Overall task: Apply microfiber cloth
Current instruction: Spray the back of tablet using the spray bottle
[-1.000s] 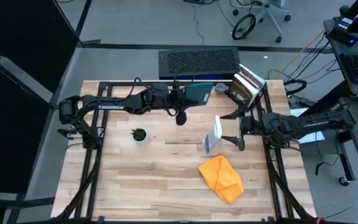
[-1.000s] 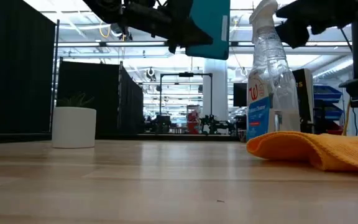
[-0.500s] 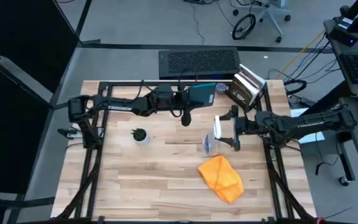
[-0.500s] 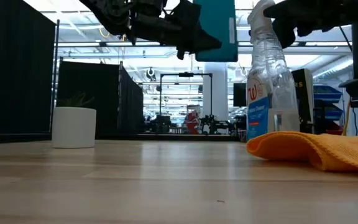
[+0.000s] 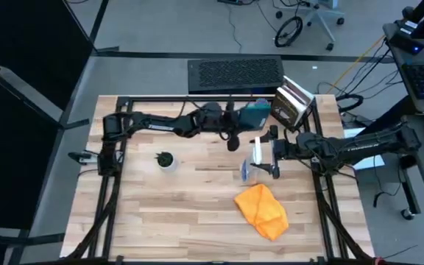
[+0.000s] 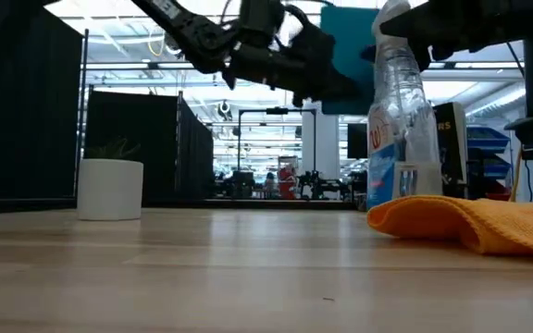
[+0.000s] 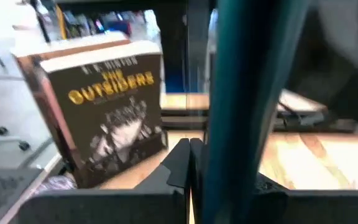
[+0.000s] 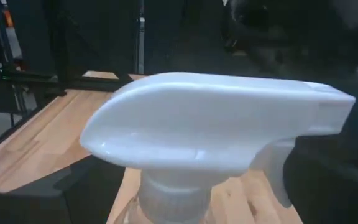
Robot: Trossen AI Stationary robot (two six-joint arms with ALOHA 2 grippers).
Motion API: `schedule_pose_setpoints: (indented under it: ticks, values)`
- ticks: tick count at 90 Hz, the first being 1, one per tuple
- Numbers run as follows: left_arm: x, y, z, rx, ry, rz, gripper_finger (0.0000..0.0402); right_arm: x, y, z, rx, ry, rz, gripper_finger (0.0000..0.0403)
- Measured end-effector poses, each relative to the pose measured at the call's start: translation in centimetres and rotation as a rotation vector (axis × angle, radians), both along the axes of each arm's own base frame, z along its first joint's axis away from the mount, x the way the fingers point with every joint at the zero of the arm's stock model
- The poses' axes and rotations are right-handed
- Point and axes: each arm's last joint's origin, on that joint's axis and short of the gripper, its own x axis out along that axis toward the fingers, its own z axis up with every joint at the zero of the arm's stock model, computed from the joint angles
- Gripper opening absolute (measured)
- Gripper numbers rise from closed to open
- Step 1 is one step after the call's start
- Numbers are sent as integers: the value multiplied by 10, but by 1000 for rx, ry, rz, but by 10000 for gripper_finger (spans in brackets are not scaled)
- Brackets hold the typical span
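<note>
Pale planked wooden tabletop (image 5: pixel 197 206). Soft, crumpled orange microfiber cloth (image 5: pixel 262 210) lies near-right, free of both arms. Left claw (image 5: pixel 250 118) pinches a flat teal tablet (image 5: pixel 254 112) at far centre. Right claw (image 5: pixel 265 151) spread around the clear plastic spray bottle (image 5: pixel 255 156).

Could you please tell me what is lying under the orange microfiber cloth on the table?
The microfiber cloth lies crumpled directly on the wooden table, with bare wood showing all round it. In the low view its edge touches the tabletop. Whether anything small sits beneath its folds cannot be seen.
</note>
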Motion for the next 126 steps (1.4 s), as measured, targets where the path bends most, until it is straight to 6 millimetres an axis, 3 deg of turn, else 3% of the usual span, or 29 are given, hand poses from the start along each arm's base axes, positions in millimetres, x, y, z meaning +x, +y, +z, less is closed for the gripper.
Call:
schedule_pose_setpoints:
  ticks: [26,44,80,91,104,126]
  values:
    - [11,-11,-25,-7,28,-31,15,-1,0,1,-17,-4,5,377]
    - [12,-13,-25,3,16,-26,15,-1,0,1,-16,-4,4,366]
    - [12,-12,-25,3,17,-22,15,-1,0,1,-13,-1,8,246]
    - [12,-11,-25,4,17,-20,15,-1,0,0,-5,2,6,226]
    - [10,-11,-21,5,14,-19,15,-1,0,0,-6,10,-4,241]
    - [-3,-8,13,44,-4,1,15,-3,-1,1,27,39,-17,316]
